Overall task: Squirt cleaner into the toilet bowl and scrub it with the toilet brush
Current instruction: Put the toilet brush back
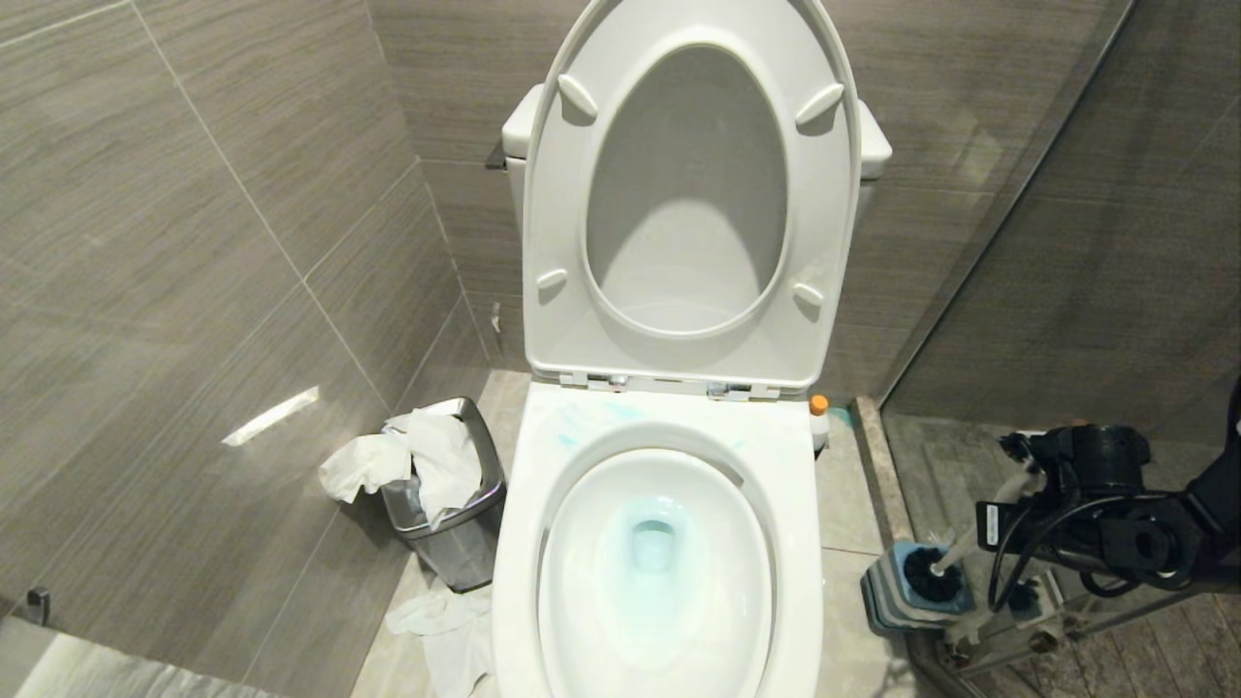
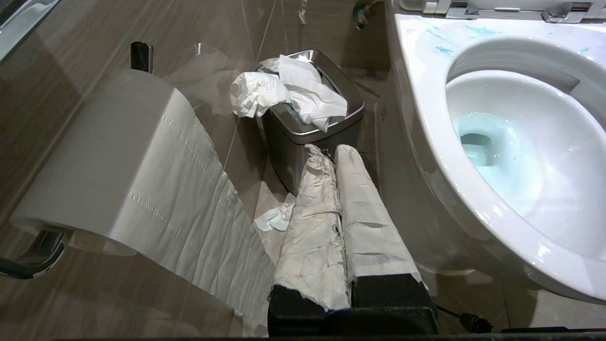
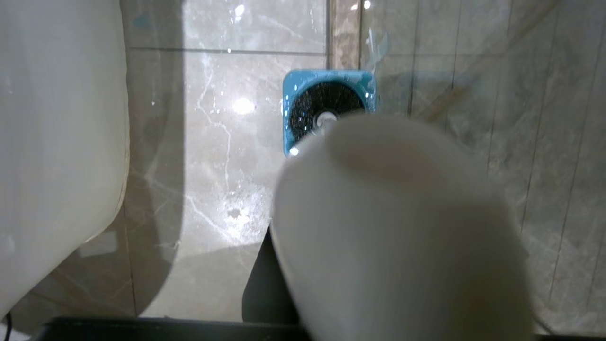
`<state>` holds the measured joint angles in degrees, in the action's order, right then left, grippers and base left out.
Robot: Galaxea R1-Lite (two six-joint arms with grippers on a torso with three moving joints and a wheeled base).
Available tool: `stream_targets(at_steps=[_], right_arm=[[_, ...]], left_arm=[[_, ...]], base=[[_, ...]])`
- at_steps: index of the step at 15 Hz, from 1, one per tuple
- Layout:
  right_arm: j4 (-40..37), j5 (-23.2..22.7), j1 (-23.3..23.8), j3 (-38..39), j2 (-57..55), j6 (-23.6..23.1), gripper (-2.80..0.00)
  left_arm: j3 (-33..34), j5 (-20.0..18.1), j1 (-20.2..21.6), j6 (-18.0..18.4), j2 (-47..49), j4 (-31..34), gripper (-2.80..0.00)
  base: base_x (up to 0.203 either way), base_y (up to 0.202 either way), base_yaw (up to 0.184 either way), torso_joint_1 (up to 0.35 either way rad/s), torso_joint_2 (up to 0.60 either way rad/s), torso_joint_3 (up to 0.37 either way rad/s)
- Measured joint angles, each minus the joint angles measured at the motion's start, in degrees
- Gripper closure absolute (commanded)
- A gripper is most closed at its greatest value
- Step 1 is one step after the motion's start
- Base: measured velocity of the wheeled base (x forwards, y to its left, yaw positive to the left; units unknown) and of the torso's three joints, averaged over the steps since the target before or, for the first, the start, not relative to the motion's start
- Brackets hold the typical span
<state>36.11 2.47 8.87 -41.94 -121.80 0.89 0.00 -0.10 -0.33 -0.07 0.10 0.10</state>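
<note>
At lower right, the right gripper (image 1: 1018, 485) clamps the brush (image 1: 955, 555), bristles in the holder (image 1: 897, 589); left gripper (image 2: 338, 154) pressed closed beside the bowl (image 2: 426, 128).

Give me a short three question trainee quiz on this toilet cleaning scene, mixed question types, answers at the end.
1. True or false: the hinged white seat stands raised.
2. Where is the dark round bristle head of the toilet brush? A in the glossy white ceramic toilet bowl; B in the square blue-grey holder; C in the small steel bin.
3. What colour tints the bowl's water?

Key: 1 true; 2 B; 3 turquoise blue, from the cleaner.
</note>
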Motion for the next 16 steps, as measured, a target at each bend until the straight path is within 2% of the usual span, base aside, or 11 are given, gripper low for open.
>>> stream_targets(at_steps=[10,11,16], right_arm=[[2.98,-2.70,0.10,0.96,-1.43,-0.01,0.00],[3.13,-2.87,0.10,1.06,-1.48,-0.07,-2.80],[4.38,-3.15,0.00,1.51,-1.48,-0.18,-2.80]], left_arm=[[0.00,0.00,-0.02,0.00,0.00,0.00,0.00],[0.00,0.00,-0.02,0.00,0.00,0.00,0.00],[0.00,0.01,-0.02,0.01,0.00,0.01,0.00]], base=[[0.000,0.000,0.000,0.000,0.00,0.000],[0.000,0.000,0.000,0.000,0.00,0.000],[0.000,0.000,0.000,0.000,0.00,0.000]])
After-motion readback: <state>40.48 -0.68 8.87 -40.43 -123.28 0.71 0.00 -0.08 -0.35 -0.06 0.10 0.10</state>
